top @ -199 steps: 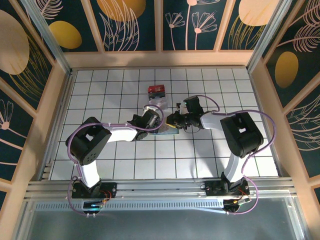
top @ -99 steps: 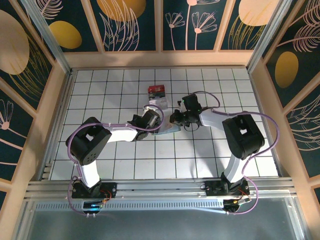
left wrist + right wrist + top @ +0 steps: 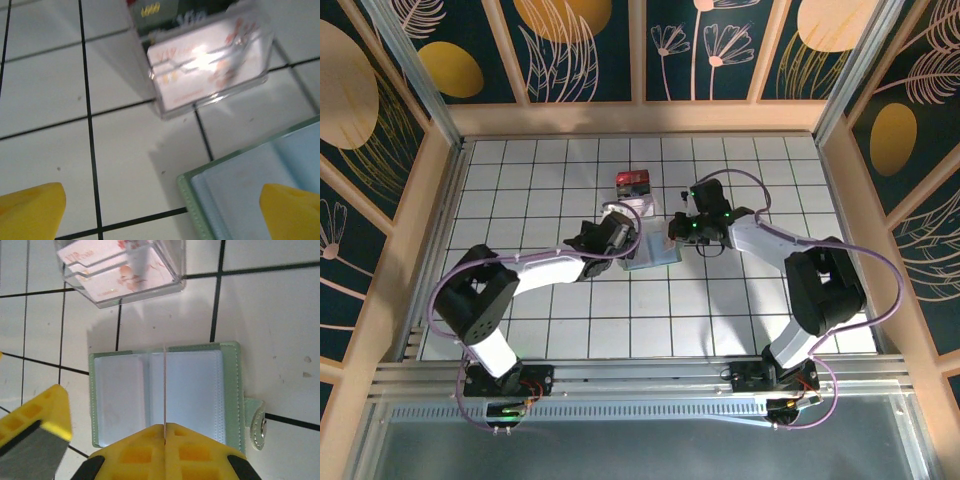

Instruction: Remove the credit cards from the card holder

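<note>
One credit card (image 3: 164,385), edge-on, pinched in your R gripper (image 3: 164,442) over the open card holder (image 3: 200,390); L gripper (image 3: 160,212) spread wide at holder's 9 o'clock, clear card box (image 3: 125,270) at 12.

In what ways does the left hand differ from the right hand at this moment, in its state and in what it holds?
The left hand is wide open, its yellow fingers far apart; the right hand is shut. The left hand holds nothing; the right hand pinches a thin credit card, seen edge-on over the open card holder. Shared: both have yellow fingers, and both are at the card holder.
</note>
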Motion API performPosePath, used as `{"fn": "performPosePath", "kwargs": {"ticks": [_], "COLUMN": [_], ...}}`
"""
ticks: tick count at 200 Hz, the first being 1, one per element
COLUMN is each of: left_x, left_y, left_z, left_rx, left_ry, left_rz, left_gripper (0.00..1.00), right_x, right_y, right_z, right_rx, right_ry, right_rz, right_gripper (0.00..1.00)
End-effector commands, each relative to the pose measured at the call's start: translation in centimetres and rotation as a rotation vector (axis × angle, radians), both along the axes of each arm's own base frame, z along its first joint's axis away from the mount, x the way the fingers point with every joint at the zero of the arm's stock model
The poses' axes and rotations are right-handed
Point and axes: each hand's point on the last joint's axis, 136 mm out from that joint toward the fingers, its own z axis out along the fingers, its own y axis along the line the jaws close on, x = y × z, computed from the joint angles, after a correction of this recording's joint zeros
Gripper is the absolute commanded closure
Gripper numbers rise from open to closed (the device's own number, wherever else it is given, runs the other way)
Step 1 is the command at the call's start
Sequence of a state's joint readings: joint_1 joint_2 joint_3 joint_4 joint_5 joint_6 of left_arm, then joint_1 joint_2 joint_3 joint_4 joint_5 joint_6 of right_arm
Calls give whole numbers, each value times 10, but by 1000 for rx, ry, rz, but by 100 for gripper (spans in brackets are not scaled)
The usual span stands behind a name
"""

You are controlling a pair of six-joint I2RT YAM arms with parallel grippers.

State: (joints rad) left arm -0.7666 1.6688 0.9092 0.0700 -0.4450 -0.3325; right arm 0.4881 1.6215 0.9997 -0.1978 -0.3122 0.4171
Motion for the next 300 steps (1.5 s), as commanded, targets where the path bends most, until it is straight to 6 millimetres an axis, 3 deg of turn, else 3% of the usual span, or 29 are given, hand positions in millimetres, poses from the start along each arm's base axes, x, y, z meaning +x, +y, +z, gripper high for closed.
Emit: {"fn": "performPosePath", "kwargs": {"ticks": [1,57,99,104,125,194,207,212,241,300], "left_x": [7,3,-12,-19,-28,-61,-65,-64,-73,-80], "left_y": [-16,-42,-50,-49,-51,-63,-63,-65,-67,-69], "left_z": [51,112,123,112,112,124,118,129,130,129], "left_rx": [-76,-260,-313,-307,-334,-373,-367,-368,-381,-397], "left_ry": [-74,-118,-131,-108,-109,-99,-75,-98,-84,-51], "left_rz": [-85,-412,-650,-681,-769,-1007,-1028,-1044,-1101,-1140], "left_gripper": [1,1,5,5,12,21,28,29,38,79], "right_x": [3,-13,-33,-36,-46,-70,-73,-75,-81,-87], "right_y": [7,21,32,33,36,43,44,45,47,47], "right_z": [37,74,97,99,110,119,122,122,129,131], "right_rx": [29,110,205,217,253,323,336,341,368,362], "right_ry": [-115,-238,-311,-319,-351,-386,-395,-396,-418,-449], "right_rz": [81,254,372,387,436,582,606,615,662,715], "right_gripper": [96,100,100,100,100,100,100,100,99,99]}}
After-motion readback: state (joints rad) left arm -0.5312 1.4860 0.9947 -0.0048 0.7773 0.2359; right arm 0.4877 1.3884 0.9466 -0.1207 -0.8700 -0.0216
